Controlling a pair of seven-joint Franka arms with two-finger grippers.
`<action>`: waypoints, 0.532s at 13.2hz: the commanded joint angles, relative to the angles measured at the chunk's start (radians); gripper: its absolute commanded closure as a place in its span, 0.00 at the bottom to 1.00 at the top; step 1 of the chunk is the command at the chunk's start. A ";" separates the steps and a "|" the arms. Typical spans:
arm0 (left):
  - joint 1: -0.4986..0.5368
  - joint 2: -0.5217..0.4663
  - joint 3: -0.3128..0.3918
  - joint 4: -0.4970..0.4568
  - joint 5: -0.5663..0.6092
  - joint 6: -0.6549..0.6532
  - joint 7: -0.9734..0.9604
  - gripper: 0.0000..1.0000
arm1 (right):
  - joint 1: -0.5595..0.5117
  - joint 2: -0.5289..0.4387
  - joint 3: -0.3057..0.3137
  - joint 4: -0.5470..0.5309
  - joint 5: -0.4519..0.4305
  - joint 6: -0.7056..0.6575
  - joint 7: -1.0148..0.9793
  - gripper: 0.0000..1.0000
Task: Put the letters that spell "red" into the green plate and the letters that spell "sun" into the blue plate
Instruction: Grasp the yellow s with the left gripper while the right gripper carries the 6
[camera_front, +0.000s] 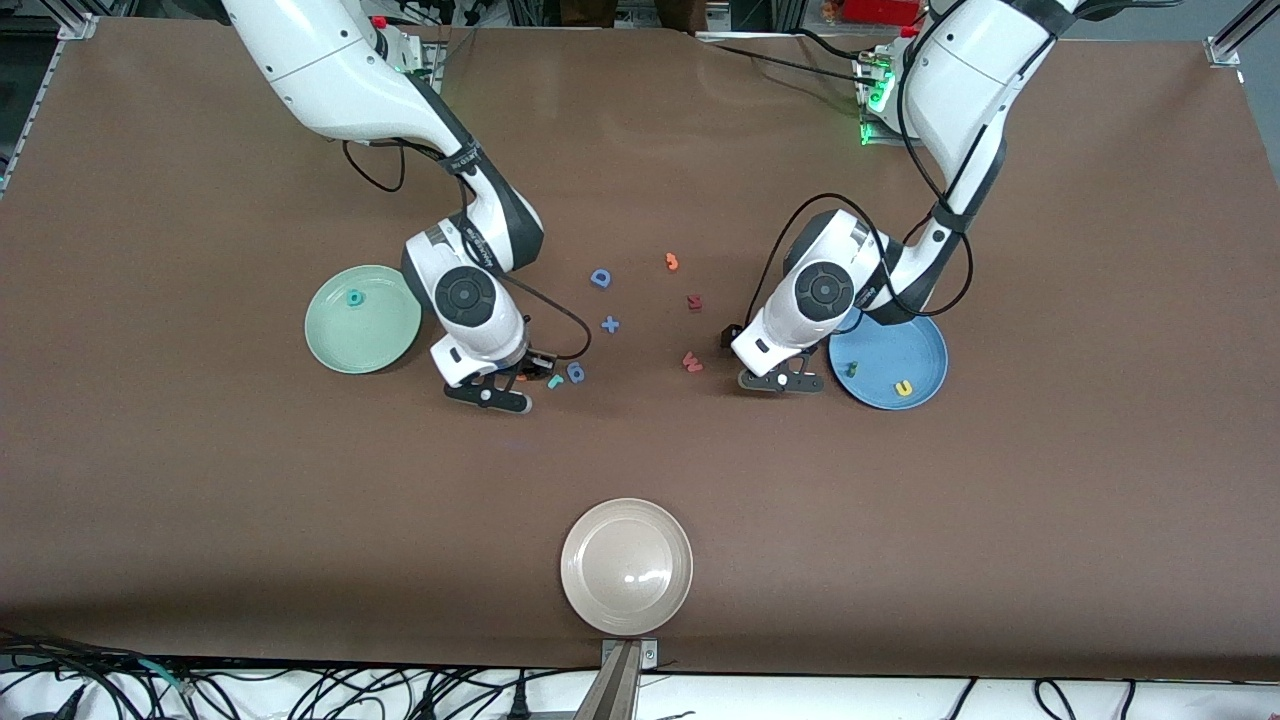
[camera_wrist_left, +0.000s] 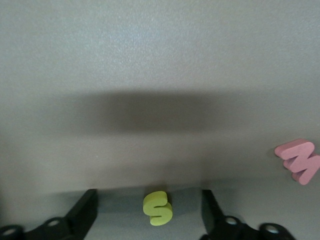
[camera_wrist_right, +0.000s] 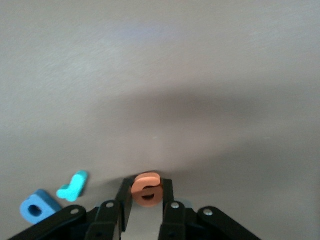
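The right claw (camera_wrist_right: 147, 202) was down on the table, close to the green plate (camera_front: 335, 340), on the side toward the middle of the table. Its two fingers were pinching the orange "e" (camera_wrist_right: 147, 189). The teal "r" (camera_wrist_right: 73, 186) and a blue letter (camera_wrist_right: 36, 206) lay just beside the "e", not touching it. The teal "d" (camera_front: 354, 297) was already in the green plate.

The left claw (camera_wrist_left: 150, 212) was low over the table, right beside the blue plate (camera_front: 925, 350). Its fingers were spread wide, with the yellow "s" (camera_wrist_left: 157, 207) sitting between them and touching neither one. The yellow "u" (camera_front: 903, 388) lay in the blue plate, and a small dark letter (camera_front: 853, 367) lay there too, likely the "n". A red letter (camera_wrist_left: 299, 160) lay near the "s".

To do this step well, I think the right claw should lift the "e" straight up, so it does not bump the "r". Then it should let go only when it is over the green plate. The left claw should keep the "s" in the middle and squeeze slowly, because a small foam letter could tip or pop out.
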 joint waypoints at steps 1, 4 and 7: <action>-0.009 -0.015 0.008 -0.016 -0.001 0.012 -0.017 0.39 | -0.016 -0.071 -0.019 0.004 -0.007 -0.130 -0.005 1.00; -0.009 -0.016 0.008 -0.018 -0.001 0.012 -0.019 0.78 | -0.020 -0.152 -0.074 0.001 -0.008 -0.300 -0.039 1.00; -0.009 -0.019 0.008 -0.018 -0.001 0.004 -0.031 0.95 | -0.022 -0.220 -0.136 -0.028 -0.005 -0.398 -0.140 1.00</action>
